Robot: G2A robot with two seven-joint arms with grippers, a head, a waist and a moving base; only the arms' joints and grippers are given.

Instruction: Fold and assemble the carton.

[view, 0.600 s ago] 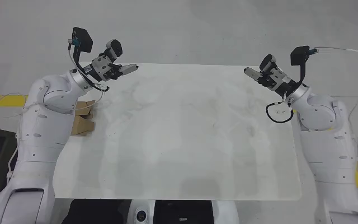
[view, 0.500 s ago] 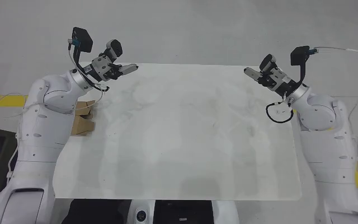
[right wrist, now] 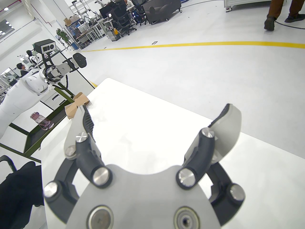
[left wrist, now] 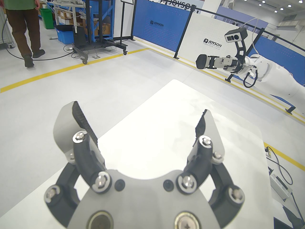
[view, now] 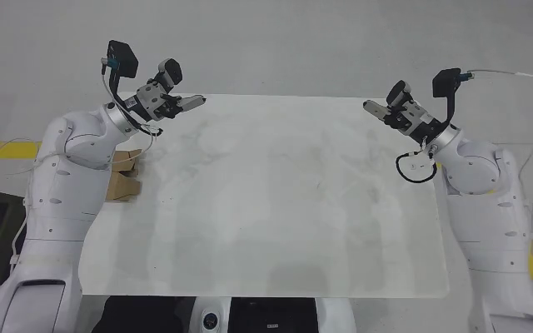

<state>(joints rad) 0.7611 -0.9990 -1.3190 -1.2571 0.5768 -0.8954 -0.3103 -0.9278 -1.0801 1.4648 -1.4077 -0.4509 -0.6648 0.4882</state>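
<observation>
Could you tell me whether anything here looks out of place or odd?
Yes: the brown cardboard lies at the table's left edge beside the left arm, not between the open left gripper and right gripper. Whether it rests on the table is unclear.

Brand lettering marks the blue and white partition panels [left wrist: 164,8].

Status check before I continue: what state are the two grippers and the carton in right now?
Left gripper: open, holding nothing, raised over one far corner of the table.
Right gripper: open, holding nothing, raised over the opposite far corner.
Carton: brown cardboard, looks unassembled, touched by neither gripper, lying beside the table's edge, partly hidden under the left arm.
</observation>
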